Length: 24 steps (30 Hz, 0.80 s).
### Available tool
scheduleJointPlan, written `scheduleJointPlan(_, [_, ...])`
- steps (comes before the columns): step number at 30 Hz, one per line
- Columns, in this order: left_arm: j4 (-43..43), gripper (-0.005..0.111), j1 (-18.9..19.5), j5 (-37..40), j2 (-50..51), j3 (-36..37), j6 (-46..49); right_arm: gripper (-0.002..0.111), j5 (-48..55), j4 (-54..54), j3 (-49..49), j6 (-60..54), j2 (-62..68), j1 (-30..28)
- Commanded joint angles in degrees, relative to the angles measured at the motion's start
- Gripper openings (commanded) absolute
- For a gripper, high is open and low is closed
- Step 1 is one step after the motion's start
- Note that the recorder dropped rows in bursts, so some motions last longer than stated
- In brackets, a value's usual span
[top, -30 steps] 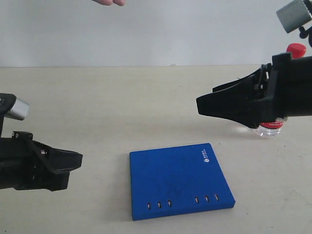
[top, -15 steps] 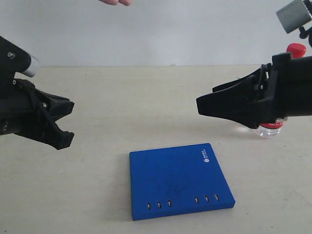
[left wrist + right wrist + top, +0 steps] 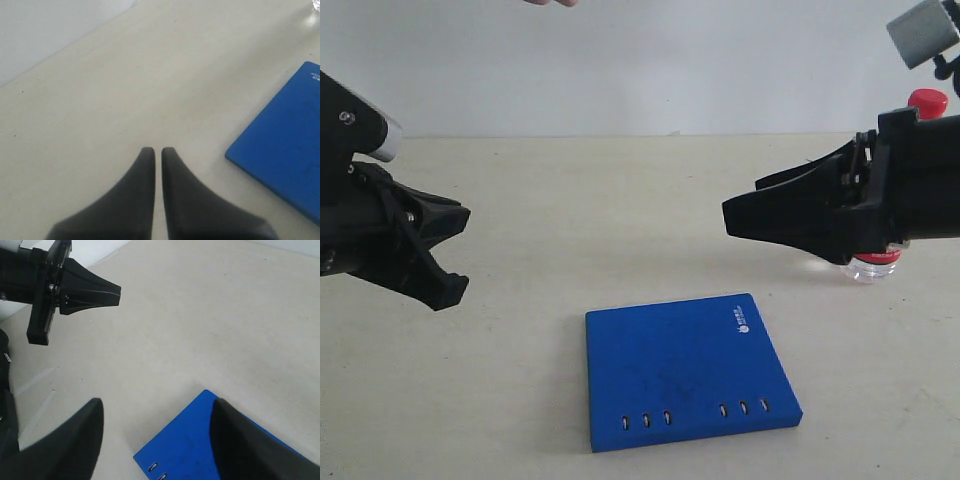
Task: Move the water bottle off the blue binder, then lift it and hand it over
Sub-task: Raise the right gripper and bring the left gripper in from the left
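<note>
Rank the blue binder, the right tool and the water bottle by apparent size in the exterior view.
The blue binder and the right tool look about alike; not ranked.
Smallest: the water bottle, mostly hidden behind that tool.

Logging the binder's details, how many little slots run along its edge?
6, all along the blue binder's near edge in the exterior view: three slots left of its middle, three right. None seems hidden there.
</note>
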Motion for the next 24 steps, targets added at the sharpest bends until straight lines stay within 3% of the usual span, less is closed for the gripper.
scheduleJointPlan(1, [0.1, 0.004, -0.3, -0.5, -0.4, -0.3, 0.0, 0.055, -0.4, 0.4, 0.0, -0.5, -0.1, 0.1])
scheduleJointPlan(5, [0.1, 0.004, 0.9, 0.3, 1.0, -0.3, 0.0, 0.055, -0.4, 0.4, 0.0, -0.5, -0.1, 0.1])
scheduleJointPlan(7, [0.1, 0.004, 4.1, 3.9, 2.0, -0.3, 0.0, 0.055, -0.1, 0.4, 0.0, -0.5, -0.1, 0.1])
scheduleJointPlan(13, [0.1, 0.004, 12.2, 3.9, 2.5, -0.3, 0.0, 0.055, 0.1, 0.4, 0.0, -1.0, -0.1, 0.1])
scheduleJointPlan(24, [0.1, 0.004, 13.4, 1.5, 2.5, -0.3, 0.0, 0.055, 2.2, 0.4, 0.0, -2.1, -0.1, 0.1])
